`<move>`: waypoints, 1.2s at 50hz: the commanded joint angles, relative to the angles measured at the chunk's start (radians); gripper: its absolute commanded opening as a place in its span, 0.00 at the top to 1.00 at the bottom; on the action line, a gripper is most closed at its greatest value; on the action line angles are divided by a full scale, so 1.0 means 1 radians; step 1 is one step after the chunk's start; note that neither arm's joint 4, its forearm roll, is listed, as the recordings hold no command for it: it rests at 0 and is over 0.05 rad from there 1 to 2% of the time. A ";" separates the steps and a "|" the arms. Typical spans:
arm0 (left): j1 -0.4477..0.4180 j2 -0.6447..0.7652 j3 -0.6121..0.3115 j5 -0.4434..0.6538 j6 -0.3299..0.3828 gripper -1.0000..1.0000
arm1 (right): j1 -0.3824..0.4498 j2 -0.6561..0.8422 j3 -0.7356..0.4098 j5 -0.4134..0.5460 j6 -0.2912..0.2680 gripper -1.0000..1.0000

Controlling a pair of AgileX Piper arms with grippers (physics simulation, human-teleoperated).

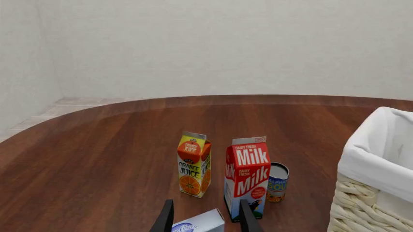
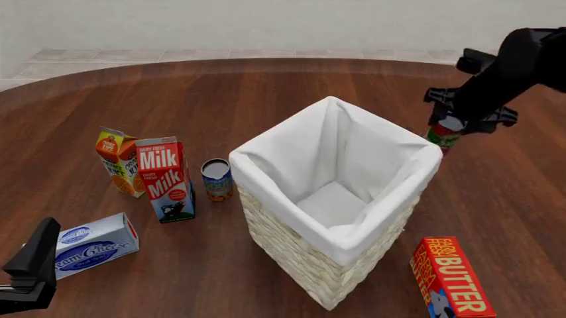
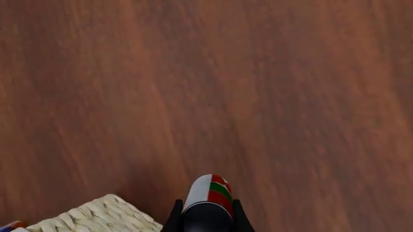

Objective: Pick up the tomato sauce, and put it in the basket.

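Bare table (image 2: 265, 93) across the upper frame — open passage. The basket (image 2: 354, 248) blocks the centre — cartons crowd the left.

— What's on your table (image 2: 265, 93)?
— Basket (image 2: 301, 245) at centre. At nine o'clock you have a can (image 2: 217, 179), milk (image 2: 166, 179) and juice (image 2: 119, 162). Cream cheese (image 2: 93, 245) at eight, butter (image 2: 451, 277) at five.

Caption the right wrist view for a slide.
Right gripper holds the tomato sauce over the table, beside the basket.
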 commanded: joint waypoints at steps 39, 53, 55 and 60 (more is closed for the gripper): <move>-0.001 -0.001 0.001 -0.002 0.003 0.00 | 0.068 -0.317 -0.024 0.180 0.013 1.00; 0.000 -0.001 0.001 -0.002 0.003 0.00 | 0.098 -0.366 -0.040 0.231 -0.007 1.00; -0.001 -0.001 0.001 -0.002 0.003 0.00 | 0.102 -0.374 -0.032 0.232 -0.007 1.00; -0.001 -0.001 0.001 -0.002 0.003 0.00 | 0.108 -0.386 -0.026 0.234 -0.004 1.00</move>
